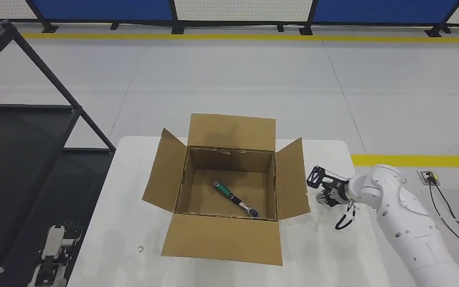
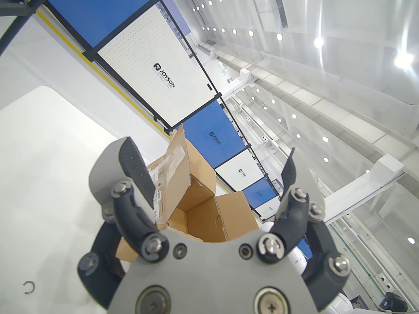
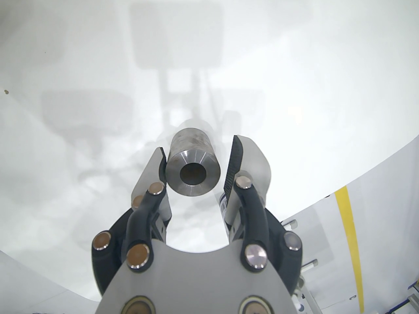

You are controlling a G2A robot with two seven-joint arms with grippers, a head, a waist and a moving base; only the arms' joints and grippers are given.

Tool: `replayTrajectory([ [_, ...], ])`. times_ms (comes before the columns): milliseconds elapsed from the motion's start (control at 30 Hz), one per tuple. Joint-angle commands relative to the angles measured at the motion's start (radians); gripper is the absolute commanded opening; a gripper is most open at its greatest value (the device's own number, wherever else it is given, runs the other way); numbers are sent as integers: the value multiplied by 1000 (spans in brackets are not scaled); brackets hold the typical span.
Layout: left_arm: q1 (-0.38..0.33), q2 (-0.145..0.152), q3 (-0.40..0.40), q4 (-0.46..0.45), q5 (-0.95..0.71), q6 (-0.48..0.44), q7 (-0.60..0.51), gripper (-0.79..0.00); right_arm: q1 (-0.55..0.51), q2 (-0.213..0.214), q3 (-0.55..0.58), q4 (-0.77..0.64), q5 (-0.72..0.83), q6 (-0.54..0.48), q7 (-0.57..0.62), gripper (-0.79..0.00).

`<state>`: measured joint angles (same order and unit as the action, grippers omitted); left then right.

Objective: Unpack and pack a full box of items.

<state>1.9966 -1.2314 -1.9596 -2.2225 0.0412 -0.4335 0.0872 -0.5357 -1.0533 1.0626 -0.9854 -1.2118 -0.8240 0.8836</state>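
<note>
An open cardboard box (image 1: 215,240) stands mid-table with all flaps folded out. Inside it lies a ratchet wrench (image 1: 233,197) with a green handle. To the right of the box, my right gripper (image 1: 343,212) points down at the white table (image 1: 129,215). A short steel cylinder (image 3: 193,168) with a bored end stands between its fingers (image 3: 233,165). One pad touches the cylinder; a narrow gap separates the other, so my right gripper (image 3: 198,145) is open. My left gripper (image 2: 209,165) is open and empty, raised by the table's left front corner (image 1: 57,244), facing the box (image 2: 199,210).
A small metal snap ring (image 1: 140,249) lies on the table in front of the box's left flap, also in the left wrist view (image 2: 29,287). A black frame (image 1: 64,107) stands off the table's left side. Blue and white panels line the far floor.
</note>
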Motion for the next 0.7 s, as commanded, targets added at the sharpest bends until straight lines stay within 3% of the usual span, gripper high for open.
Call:
replayTrajectory([
  [0,0,0,0,0,0,0,0,0,3,-1,-5,4,0,1,0,-413],
  [67,0,0,0,0,0,0,0,0,6,-1,-9,7,2,3,0,-440],
  [333,0,0,0,0,0,0,0,0,12,8,2,-2,0,8,-13,-785],
  [667,0,0,0,0,0,0,0,0,-85,71,183,-200,29,19,-27,-785],
])
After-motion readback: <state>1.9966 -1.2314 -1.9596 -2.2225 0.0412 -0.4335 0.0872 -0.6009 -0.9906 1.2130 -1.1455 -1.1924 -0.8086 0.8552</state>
